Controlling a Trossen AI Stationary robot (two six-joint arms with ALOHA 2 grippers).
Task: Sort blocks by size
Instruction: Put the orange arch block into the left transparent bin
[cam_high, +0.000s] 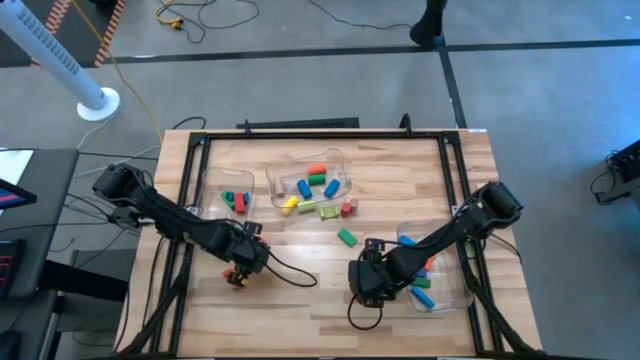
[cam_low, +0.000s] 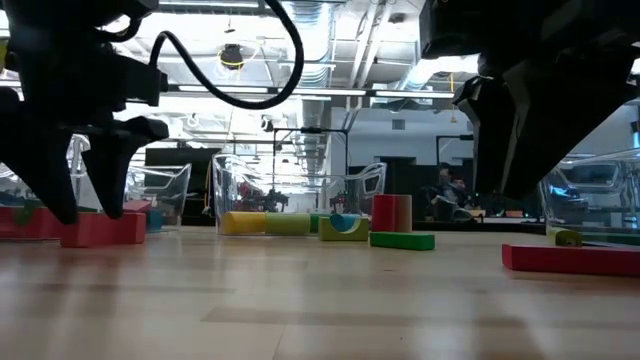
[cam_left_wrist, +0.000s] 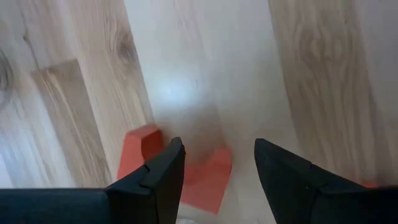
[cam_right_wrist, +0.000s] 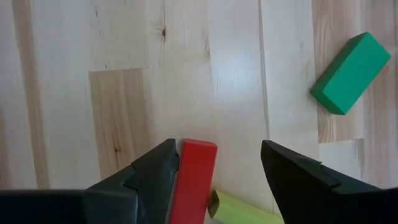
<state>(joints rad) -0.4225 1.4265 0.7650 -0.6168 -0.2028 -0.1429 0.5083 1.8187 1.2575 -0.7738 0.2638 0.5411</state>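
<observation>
Jaws of both arms gape above the pale wooden table (cam_high: 400, 170).

A red arch block (cam_left_wrist: 199, 177) lay flat on the wood near the front left, its curved notch visible. A long red bar (cam_right_wrist: 194, 180) lay near the front right, one end just beside a lime-green block (cam_right_wrist: 242, 213). A green bar (cam_high: 347, 237) rested alone on bare wood at mid-table, skewed to the grain. Behind it, a red cylinder (cam_high: 346, 209) stood upright beside a loose group of blue, yellow, orange and green pieces (cam_high: 312, 190). Further left lay a small cluster of red, green and blue blocks (cam_high: 236, 199). Blue and orange pieces (cam_high: 424, 285) lay at the right.
</observation>
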